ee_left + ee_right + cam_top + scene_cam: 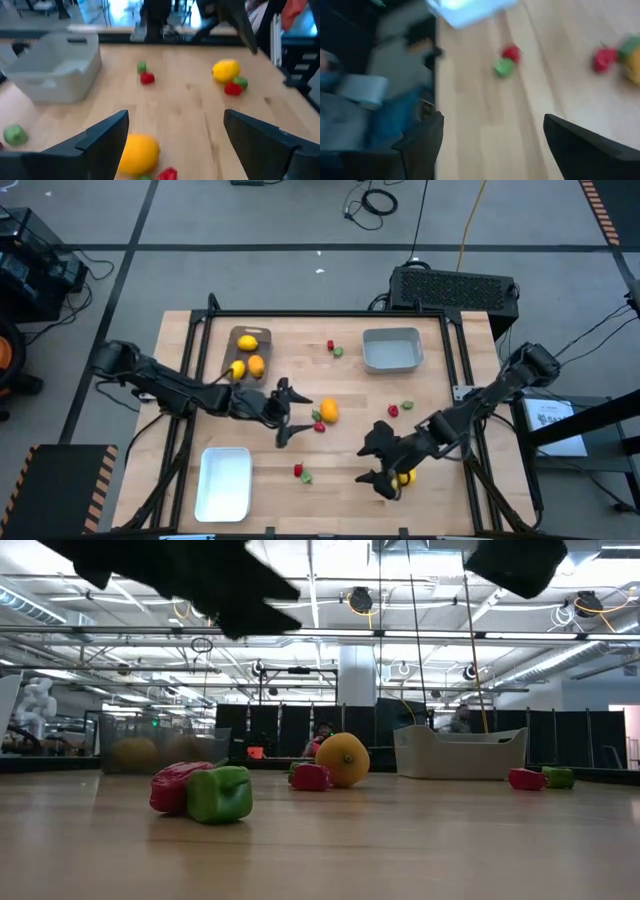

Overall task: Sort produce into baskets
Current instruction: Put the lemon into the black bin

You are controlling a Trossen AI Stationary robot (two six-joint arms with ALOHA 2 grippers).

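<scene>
- Two tools work over the counter [440,480] in the high view. The left tool [290,412] stands spread wide just beside the orange fruit [329,411], which lies at mid-counter with a red piece [319,426] touching it. The right tool [385,465] also gapes, with a yellow fruit [405,477] right beside it. Measured from the orange fruit, the brown-grey basket [232,340] sits toward the left arm's far corner holding three yellow and orange fruits, the grey-blue basket [392,350] sits toward the far right, and the white basket [224,483] lies near the front on the left.
- Low view: a red and green pair [203,792] lies nearest the camera; the orange fruit [343,760] stands behind it, beside another red piece [311,777].
- Left wrist view: the left tool's fingers [107,137] are parted, with the orange fruit [139,152] just inside one finger, not gripped. The grey-blue basket [55,67] lies beyond.
- Right wrist view: the right tool's fingers [580,145] are parted over bare wood, holding nothing; a red and green pair [506,60] lies farther off.
</scene>
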